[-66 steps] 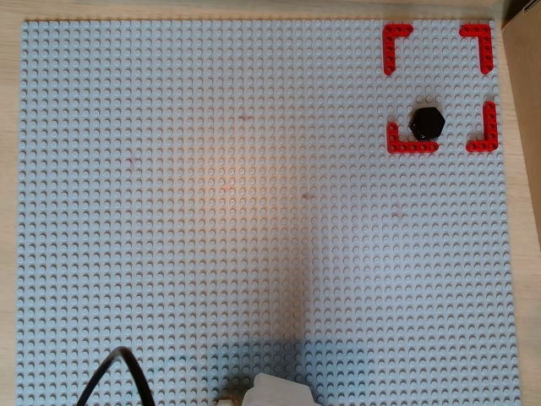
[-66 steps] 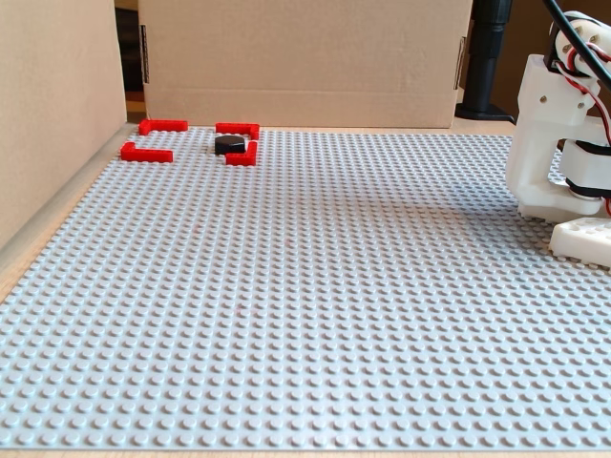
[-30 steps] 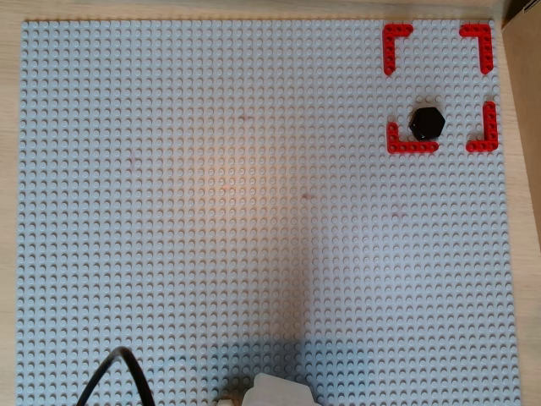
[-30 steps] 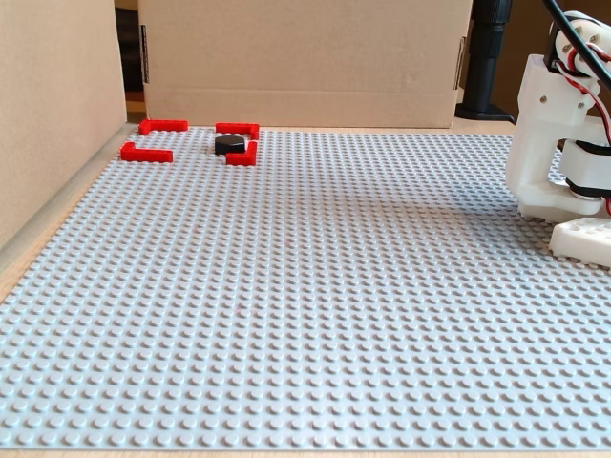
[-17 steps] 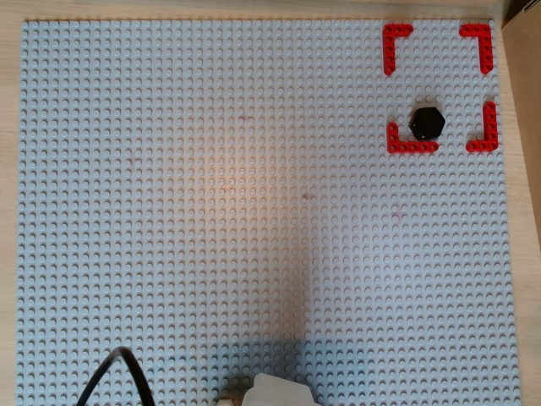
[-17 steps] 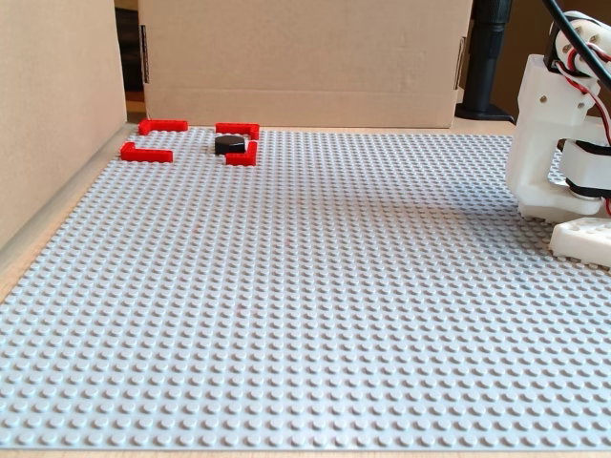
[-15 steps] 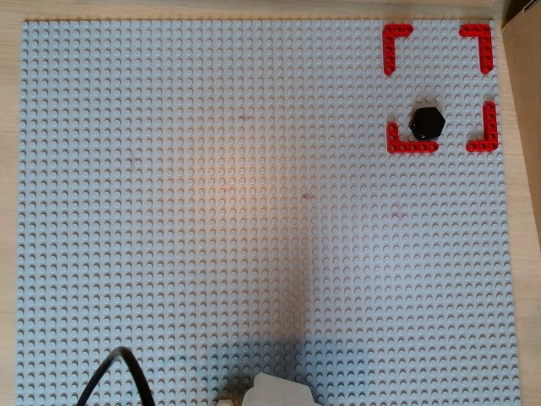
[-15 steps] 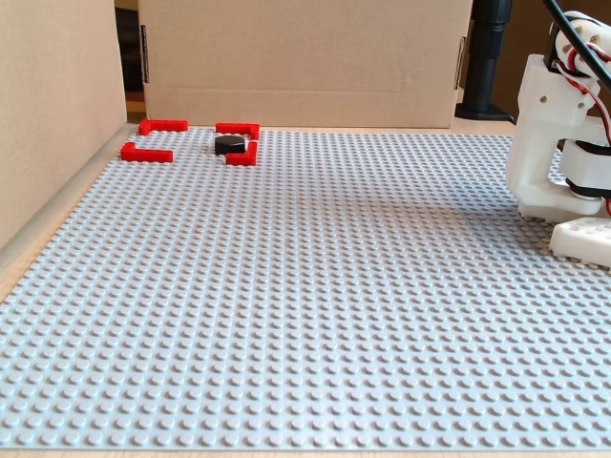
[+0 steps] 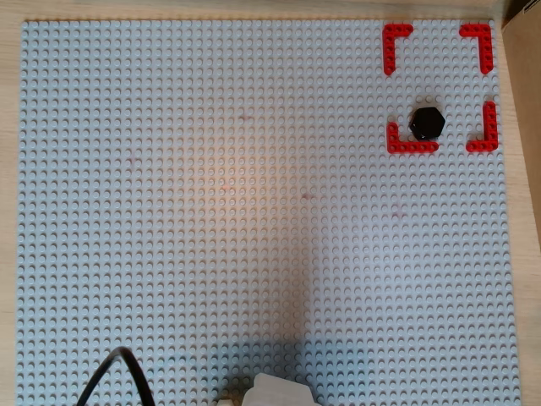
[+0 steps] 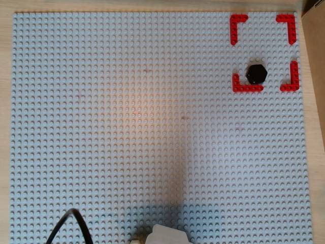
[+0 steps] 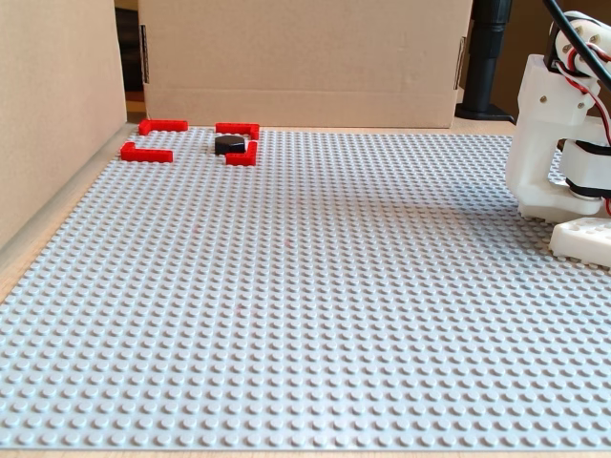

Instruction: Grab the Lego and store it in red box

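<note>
Tool: not seen in any view, so whether it is open, closed or holding anything cannot be told.
Arm: only its white base point(image 11: 558, 143) shows, at the right edge of the fixed view, with red and black wires at the top; in both overhead views a white part point(image 9: 279, 391) point(image 10: 167, 235) pokes in at the bottom edge beside a black cable point(image 9: 118, 372).
Baseplate: grey studded plate point(image 9: 211, 211) point(image 10: 127, 127) point(image 11: 315, 305) covers most of the bench, with pale wood showing round its edges.
Lego: black hexagonal piece point(image 9: 427, 123) point(image 10: 256, 73) point(image 11: 229, 144) sits on the plate inside the red outline, close to one corner piece, at the lower left of the outline in both overhead views.
Red box: four red L-shaped corner pieces point(image 9: 397, 38) point(image 10: 238, 23) point(image 11: 146, 153) with gaps between them, at the plate's top right corner in both overhead views and its far left corner in the fixed view.
Cardboard: brown walls point(image 11: 305, 57) stand along the far and left edges of the plate in the fixed view.
</note>
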